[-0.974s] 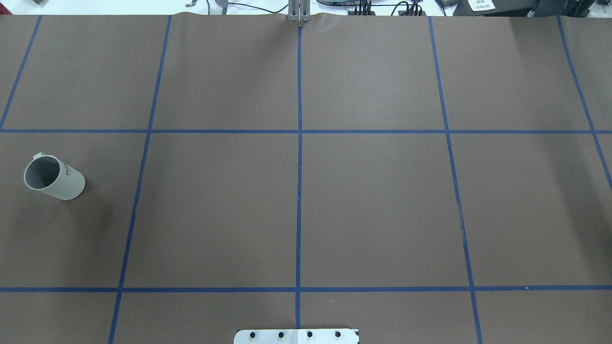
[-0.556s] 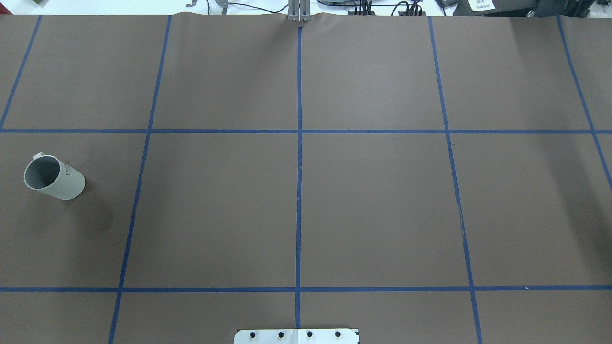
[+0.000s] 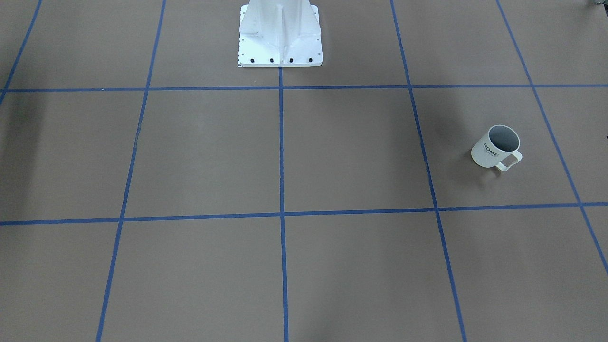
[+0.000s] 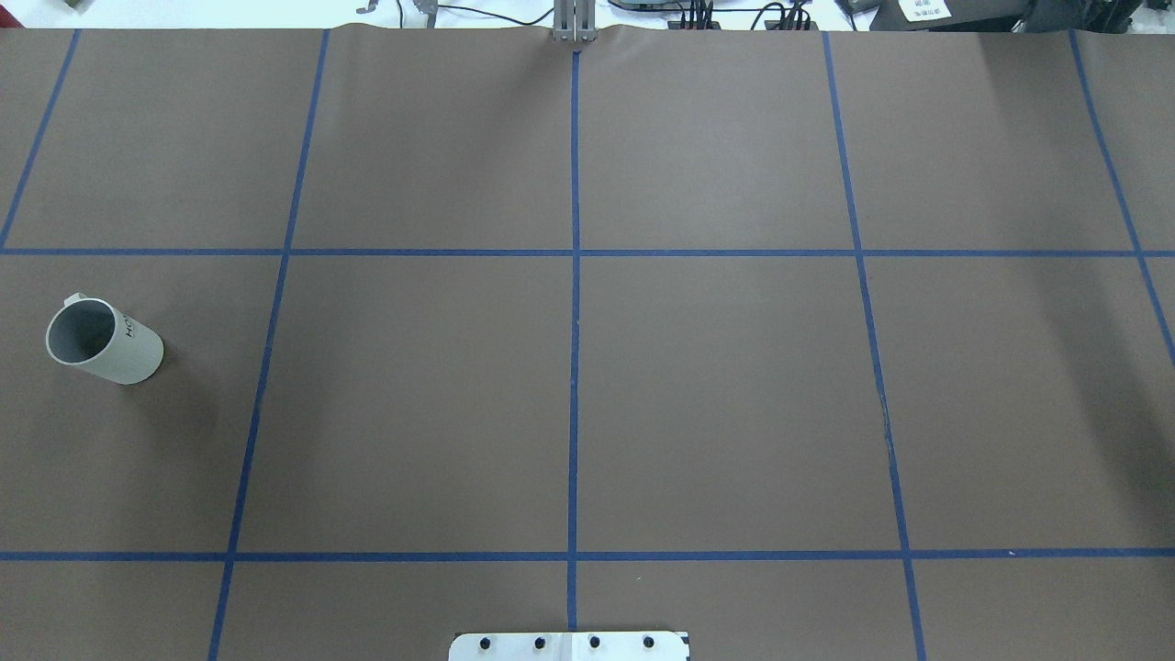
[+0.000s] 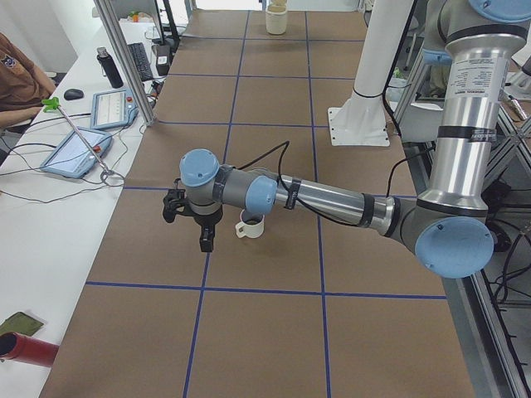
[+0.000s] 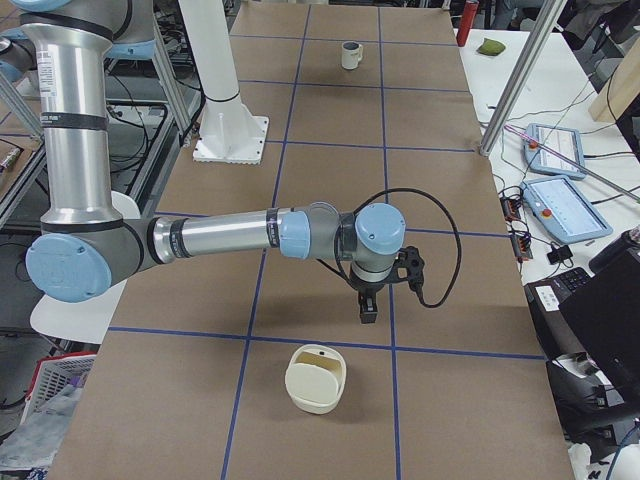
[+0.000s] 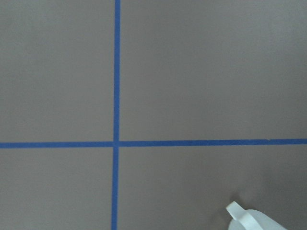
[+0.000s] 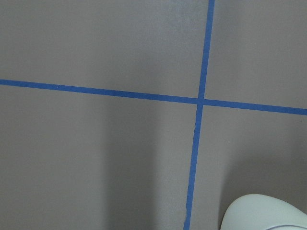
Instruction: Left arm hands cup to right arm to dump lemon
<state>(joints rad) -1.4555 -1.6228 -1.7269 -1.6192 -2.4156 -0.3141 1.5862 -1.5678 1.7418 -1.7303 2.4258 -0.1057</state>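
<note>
Overhead exterior view: a small cream cup (image 4: pixel 103 341) lettered HOME is standing upright on the brown tabletop (image 4: pixel 716 395), far over on the robot's left, with nothing touching it. No lemon is being shown in any view. The grey inside of the cup is only partly visible, so it cannot be told whether the lemon is lying in it.

In the exterior left view, the left arm (image 5: pixel 323 199) is being held well above the tabletop. Its fingers (image 5: pixel 205 239) are hanging high over the tabletop, apart from the cup. In the exterior right view, the right arm (image 6: pixel 220 238) is being held out at the other end, its fingers (image 6: pixel 368 306) hanging near a cream tub (image 6: pixel 315 380). Whether either set of fingers is spread or closed cannot be told.

Judged from this, the task is only being begun: pickup, handover and dumping are all left to be done.
</note>
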